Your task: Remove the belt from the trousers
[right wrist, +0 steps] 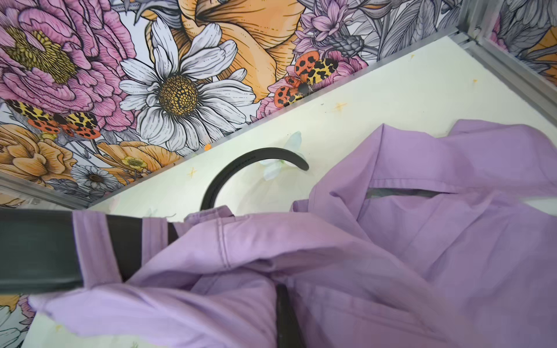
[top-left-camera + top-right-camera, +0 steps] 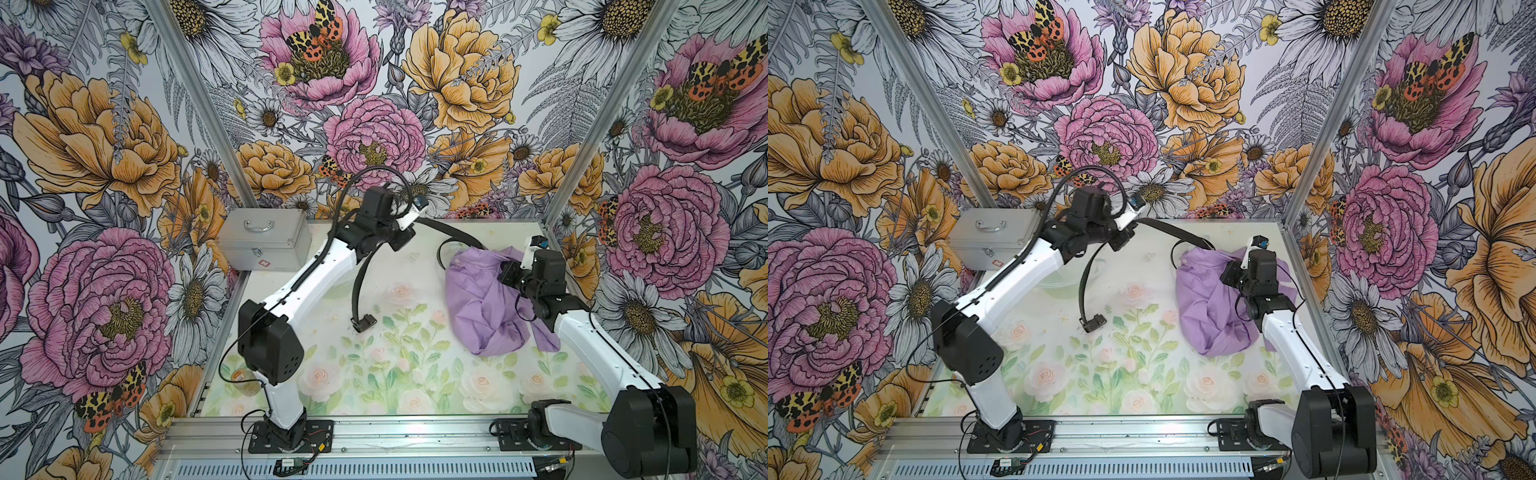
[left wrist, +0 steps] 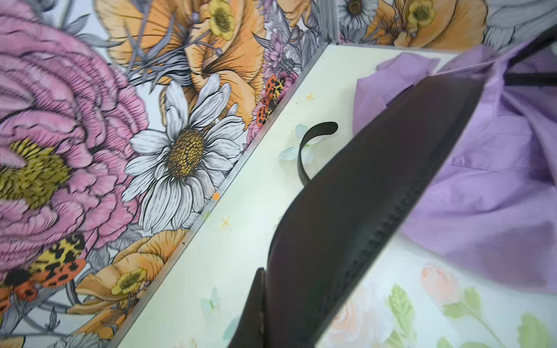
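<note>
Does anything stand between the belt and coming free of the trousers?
Yes: two lilac belt loops of the trousers. The belt runs through both, and its tail, curled on the table beyond them, has yet to slide through.

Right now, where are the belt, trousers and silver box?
belt (image 2: pixel 365 322), in a top view, on its buckle.
trousers (image 2: pixel 478 303), in a top view, on the bunched middle.
silver box (image 2: pixel 266 251), in a top view, on its front.
</note>
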Action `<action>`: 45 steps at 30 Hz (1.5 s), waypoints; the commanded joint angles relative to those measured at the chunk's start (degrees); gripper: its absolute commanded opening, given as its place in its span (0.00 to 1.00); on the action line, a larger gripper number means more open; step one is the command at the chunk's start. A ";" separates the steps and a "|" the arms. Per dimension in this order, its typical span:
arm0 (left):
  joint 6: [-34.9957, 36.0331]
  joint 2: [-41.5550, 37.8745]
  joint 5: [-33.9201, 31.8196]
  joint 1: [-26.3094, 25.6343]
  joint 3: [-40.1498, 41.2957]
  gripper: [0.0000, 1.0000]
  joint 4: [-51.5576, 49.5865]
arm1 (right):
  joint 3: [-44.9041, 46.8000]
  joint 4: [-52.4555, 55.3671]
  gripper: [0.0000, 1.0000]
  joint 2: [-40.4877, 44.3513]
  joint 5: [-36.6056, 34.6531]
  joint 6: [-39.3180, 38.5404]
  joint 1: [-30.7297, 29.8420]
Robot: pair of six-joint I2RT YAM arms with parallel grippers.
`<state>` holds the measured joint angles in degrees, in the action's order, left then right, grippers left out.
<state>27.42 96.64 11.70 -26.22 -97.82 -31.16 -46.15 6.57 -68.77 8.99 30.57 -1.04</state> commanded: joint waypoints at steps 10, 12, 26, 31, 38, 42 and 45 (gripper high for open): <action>-30.01 -17.14 22.33 24.97 28.75 0.00 32.36 | 1.86 -0.28 0.00 -2.15 -3.76 3.73 5.98; -28.32 -16.67 21.86 23.82 30.48 0.00 32.52 | 1.13 -0.28 0.00 -2.12 -3.64 2.69 4.31; -1.96 -21.86 10.21 9.03 38.02 0.90 27.75 | 0.46 -0.06 0.00 1.90 -4.94 -12.13 -7.74; 7.84 -13.53 3.48 -1.99 25.05 0.90 14.70 | 2.87 0.63 0.00 4.35 -4.96 -13.72 -10.66; 17.48 6.48 -10.82 -14.24 9.33 0.84 13.00 | 6.20 2.11 0.00 10.05 -5.13 -15.22 -14.52; 19.21 18.66 -15.90 -15.84 -1.74 0.81 12.39 | 7.35 3.79 0.00 13.87 -5.45 -16.26 -15.99; 19.89 24.69 -17.74 -16.01 -8.53 0.81 12.19 | 7.60 5.51 0.00 15.69 -5.37 -17.08 -16.39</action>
<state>44.60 119.20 -0.30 -42.54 -101.41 -17.28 -38.72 11.55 -55.11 4.08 15.25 -16.84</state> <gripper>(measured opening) 0.812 0.052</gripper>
